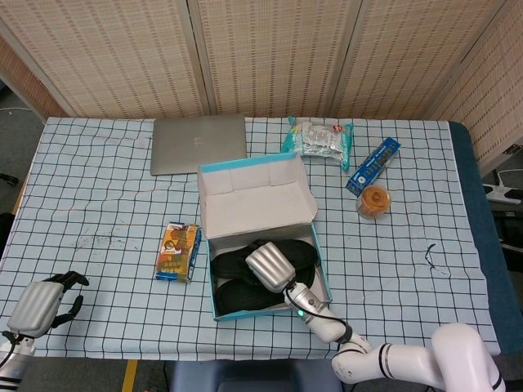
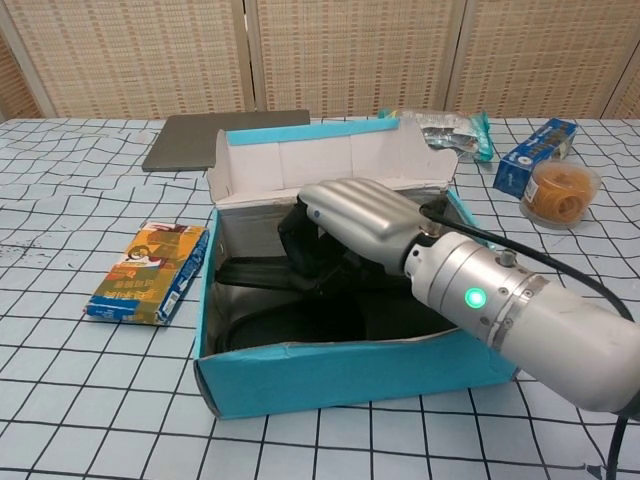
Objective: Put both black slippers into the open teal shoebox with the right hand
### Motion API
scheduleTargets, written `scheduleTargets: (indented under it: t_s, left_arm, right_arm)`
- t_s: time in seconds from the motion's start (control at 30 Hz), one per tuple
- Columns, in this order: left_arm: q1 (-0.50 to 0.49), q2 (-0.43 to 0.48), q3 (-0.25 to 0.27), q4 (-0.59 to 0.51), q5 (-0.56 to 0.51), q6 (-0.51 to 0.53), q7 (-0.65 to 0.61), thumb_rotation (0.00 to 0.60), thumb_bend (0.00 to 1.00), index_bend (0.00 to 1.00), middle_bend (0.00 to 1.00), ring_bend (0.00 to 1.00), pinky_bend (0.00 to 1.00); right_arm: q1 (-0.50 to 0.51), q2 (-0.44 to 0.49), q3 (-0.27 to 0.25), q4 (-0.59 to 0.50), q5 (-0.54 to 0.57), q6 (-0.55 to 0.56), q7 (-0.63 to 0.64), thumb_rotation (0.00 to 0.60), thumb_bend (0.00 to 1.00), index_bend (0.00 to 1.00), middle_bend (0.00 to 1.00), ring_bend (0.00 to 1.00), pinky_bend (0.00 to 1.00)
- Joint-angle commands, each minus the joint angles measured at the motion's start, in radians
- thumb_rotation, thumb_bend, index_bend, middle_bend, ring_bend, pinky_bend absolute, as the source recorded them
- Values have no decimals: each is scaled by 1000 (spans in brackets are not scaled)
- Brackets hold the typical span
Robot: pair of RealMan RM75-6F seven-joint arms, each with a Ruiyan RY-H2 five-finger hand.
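The right robot hand [image 2: 350, 215] is reaching inside the teal shoebox [image 2: 340, 375], fingers curling onto the upper black slipper [image 2: 262, 274]; whether it is gripping cannot be told. The left robot hand [image 1: 37, 304] is resting with fingers curled at the worktop's [image 1: 98, 204] 7 o'clock corner.

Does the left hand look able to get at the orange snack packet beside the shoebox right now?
Probably yes: the left hand sits at the near-left table corner holding nothing, and only bare checked cloth lies between it and the snack packet.

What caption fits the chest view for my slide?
Right hand reaches into the open teal shoebox, over two black slippers.
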Motion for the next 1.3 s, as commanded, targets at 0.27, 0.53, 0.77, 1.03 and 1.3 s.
scheduleTargets:
  t_s: [0.27,0.53,0.77,1.03,1.3]
  left_arm:
    - [1,0,0,0,3,3,-2,600,471,409,388,420,601]
    - [0,-4,0,4,2,0,1,600,470,409,393,420,601]
    - [-2,-6,2,6,1,-7,7,600,470,409,393,420,601]
    - [0,-5,2,6,7,3,7,600,470,409,393,420,601]
    - [3,-9,-1,5,15,20,14,600,470,409,390,420,601]
  right_arm:
    - [-6,-11,0,57,13,-8,36,600,327,700,589,437,510]
    - [-18,36,6,-24,-38,57,82,600,326,700,589,436,511]
    - [-33,109,-3,-133,-87,100,126,600,327,684,588,409,501]
    - [-107,276,-70,-271,-169,197,62,600,327,622,568,356,441]
    - [-385,484,-219,-285,-126,440,-272,600,323,599,567,357,439]
